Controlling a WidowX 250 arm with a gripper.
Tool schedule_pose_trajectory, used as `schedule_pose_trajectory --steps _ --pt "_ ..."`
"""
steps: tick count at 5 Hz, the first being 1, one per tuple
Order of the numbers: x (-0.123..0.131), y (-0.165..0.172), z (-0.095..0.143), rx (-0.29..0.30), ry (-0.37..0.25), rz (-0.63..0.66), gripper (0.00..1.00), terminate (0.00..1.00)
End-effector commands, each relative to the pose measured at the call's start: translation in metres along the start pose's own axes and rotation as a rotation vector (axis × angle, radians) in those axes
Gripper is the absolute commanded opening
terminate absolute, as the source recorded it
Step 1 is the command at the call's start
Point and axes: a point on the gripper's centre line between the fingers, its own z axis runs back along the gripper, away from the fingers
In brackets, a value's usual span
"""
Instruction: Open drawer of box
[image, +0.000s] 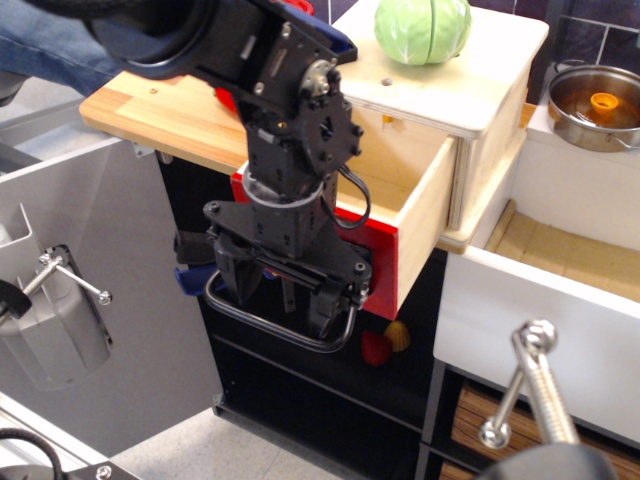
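The cream wooden box (480, 95) stands on the wooden counter. Its drawer (425, 215) is pulled well out toward me, and its red front panel (382, 268) overhangs the counter edge. The black loop handle (275, 328) hangs below the panel. My gripper (285, 292) is in front of the red panel with its black fingers (325, 300) spread apart inside the handle loop. The arm hides most of the red front and the left part of the drawer.
A green cabbage (422, 28) sits on the box. A metal pot (595, 100) stands at right above an open white cabinet drawer (540, 320). A blue clamp (195, 278) hangs under the counter (160, 105). Red and yellow toys (385, 345) lie on the dark shelf.
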Motion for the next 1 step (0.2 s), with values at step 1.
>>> schedule_pose_trajectory --steps 1 --pt "-0.0205 -0.0031 0.0066 0.012 0.075 -0.102 1.0 1.0"
